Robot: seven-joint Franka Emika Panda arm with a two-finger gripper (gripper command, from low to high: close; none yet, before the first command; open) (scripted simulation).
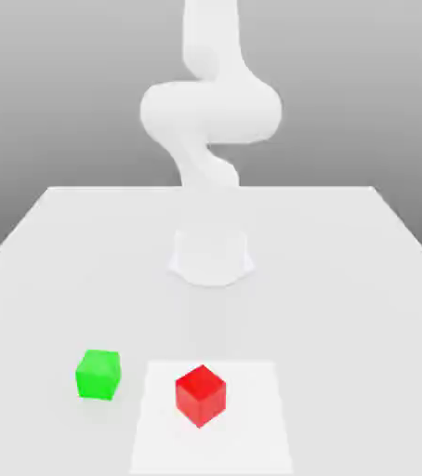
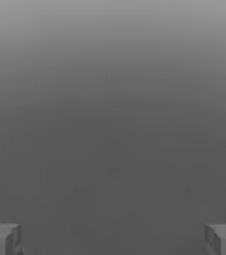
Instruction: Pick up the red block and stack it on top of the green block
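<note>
"If we take the exterior view, where's the red block [image 1: 201, 396]?"
"On the white panel [image 1: 212, 451], between its side edges; the green block [image 1: 98, 375] is beyond its edge at the exterior view's left."
"Hand view?"
"My pincer [image 2: 113, 240] stands wide apart."

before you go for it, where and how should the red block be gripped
I'd grip the red block by two opposite upright sides, coming straight down from above: it is a plain cube resting flat with its top free. One upright edge points towards the exterior view's camera, so the gripper, standing open, probably needs turning to match those faces.
</note>
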